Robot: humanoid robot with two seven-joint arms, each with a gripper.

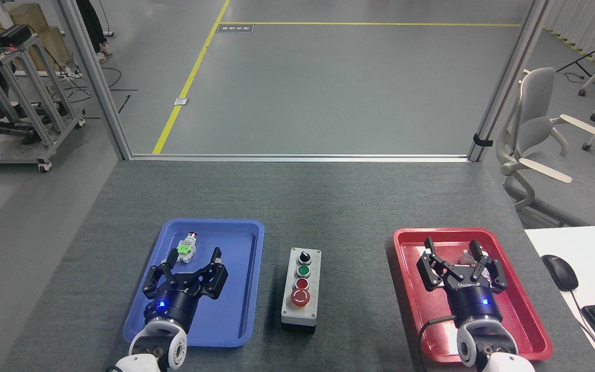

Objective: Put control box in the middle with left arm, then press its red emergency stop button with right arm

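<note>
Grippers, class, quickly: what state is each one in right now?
Left gripper: open, holding nothing, over the blue tray.
Right gripper: open, holding nothing, over the red tray.

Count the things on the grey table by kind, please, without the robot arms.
Trays: 2, the blue tray and the red tray
Control boxes: 1, the control box
Small loose switch parts: 1 clear, the switch part in the blue tray; something behind the right gripper is hidden
Total: 4

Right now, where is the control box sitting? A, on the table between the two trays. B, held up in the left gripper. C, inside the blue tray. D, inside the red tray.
A: the control box stands on the grey table, between the blue tray and the red tray, touching neither.
</note>
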